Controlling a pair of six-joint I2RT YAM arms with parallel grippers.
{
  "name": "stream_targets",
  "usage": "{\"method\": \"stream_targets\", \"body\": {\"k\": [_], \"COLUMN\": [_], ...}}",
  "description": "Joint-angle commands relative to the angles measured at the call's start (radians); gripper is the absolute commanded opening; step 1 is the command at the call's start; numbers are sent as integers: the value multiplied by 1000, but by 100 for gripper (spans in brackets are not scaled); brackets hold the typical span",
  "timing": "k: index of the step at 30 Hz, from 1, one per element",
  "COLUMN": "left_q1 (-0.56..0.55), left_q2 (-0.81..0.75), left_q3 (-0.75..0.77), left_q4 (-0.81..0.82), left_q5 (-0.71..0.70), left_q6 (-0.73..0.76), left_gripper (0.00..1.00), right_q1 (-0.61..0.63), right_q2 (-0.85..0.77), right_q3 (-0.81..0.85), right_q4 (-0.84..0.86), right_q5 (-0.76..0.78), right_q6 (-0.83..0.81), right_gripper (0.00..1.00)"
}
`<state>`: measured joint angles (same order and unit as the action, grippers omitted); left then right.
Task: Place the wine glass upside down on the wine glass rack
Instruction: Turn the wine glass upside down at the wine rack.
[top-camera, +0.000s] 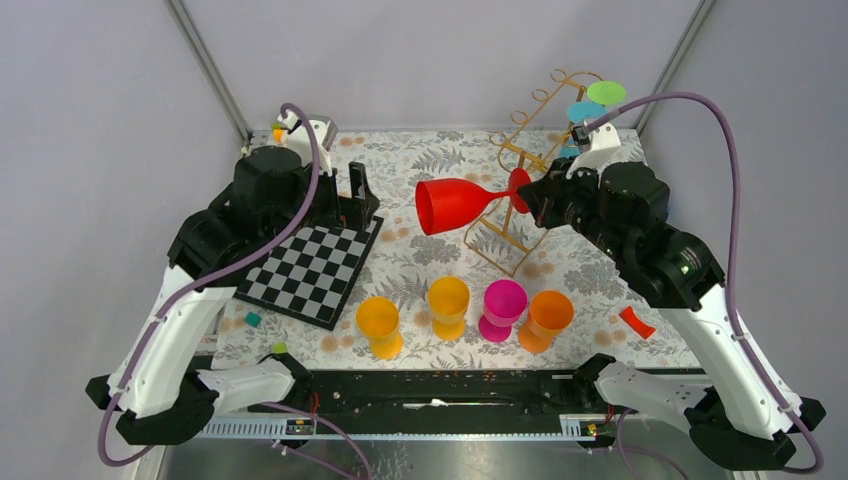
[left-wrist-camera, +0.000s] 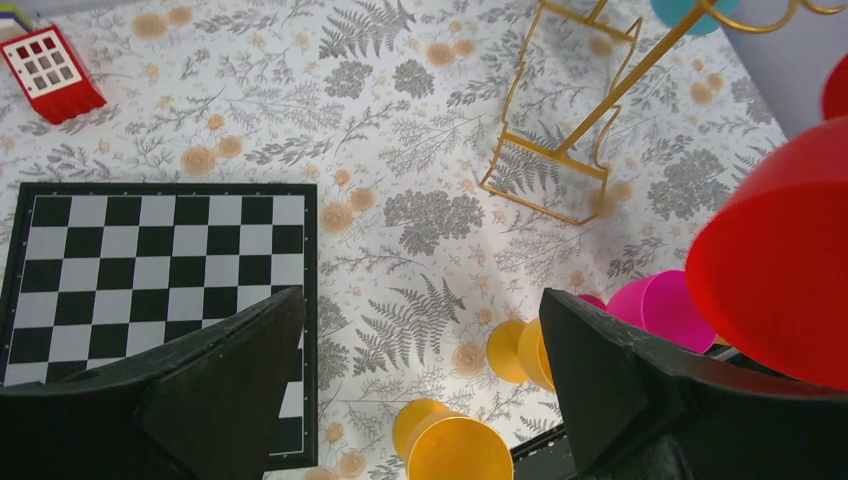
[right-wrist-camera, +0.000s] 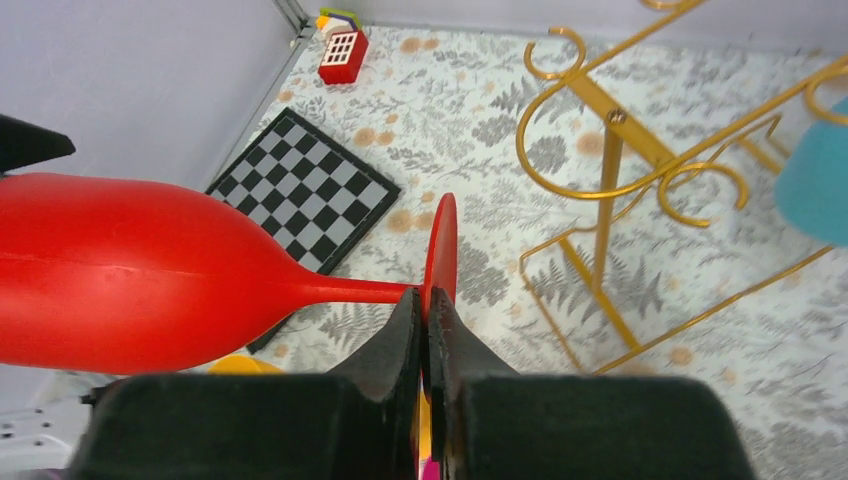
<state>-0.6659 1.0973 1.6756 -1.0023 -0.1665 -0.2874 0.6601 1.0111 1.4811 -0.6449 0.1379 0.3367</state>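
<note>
Glossy red wine glass (top-camera: 455, 205) held sideways, right gripper (right-wrist-camera: 428, 300) fingers pinching its foot; left gripper (left-wrist-camera: 422, 298) fingers spread.

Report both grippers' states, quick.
Left gripper: open, holding nothing.
Right gripper: shut on the red glass, pinching its foot.

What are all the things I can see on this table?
wine glass: one, red, held sideways in the air beside the rack
wine glass rack: one, gold, back right
hung glasses: at least two, green and teal, at the rack's top
standing glasses: four, orange, yellow, pink, orange, front row
chessboard: one, black and white, left
toy house: one, red and white, back left corner
small pieces: three, teal, green, red, near the front
left gripper: open, empty
right gripper: shut on the wine glass's foot
</note>
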Motion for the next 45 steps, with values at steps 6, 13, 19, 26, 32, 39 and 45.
{"method": "stream_targets", "body": {"k": [6,13,19,26,32,39,45], "left_q1": [59,151,253,302,316,319,319], "left_q2": [69,92,98,88,64,45,16], "left_q3": [81,59,14,-14,-68,-181,-234], "left_q4": [-102,-119,-92,-44,41,199,296], "left_q5": [54,213,427,530,629,785,826], "left_q6": [-41,-84,-156,-215,-294,-444,-555], "left_gripper": [99,99,99,99,97,94,92], "right_q1": [7,6,7,7,9,95,211], "right_q2": [-56,-55,-39,-8,36,112,154], "right_q3": [-35,-42,-19,13,46,95,83], "right_q4": [136,137,140,148,153,140,168], "right_q5": [-73,-172,-204,-257,-288,-204,-81], "right_q6": [-413,-596,-713,-873,-962,-1084,-1194], "right_gripper": [0,0,0,0,0,0,0]}}
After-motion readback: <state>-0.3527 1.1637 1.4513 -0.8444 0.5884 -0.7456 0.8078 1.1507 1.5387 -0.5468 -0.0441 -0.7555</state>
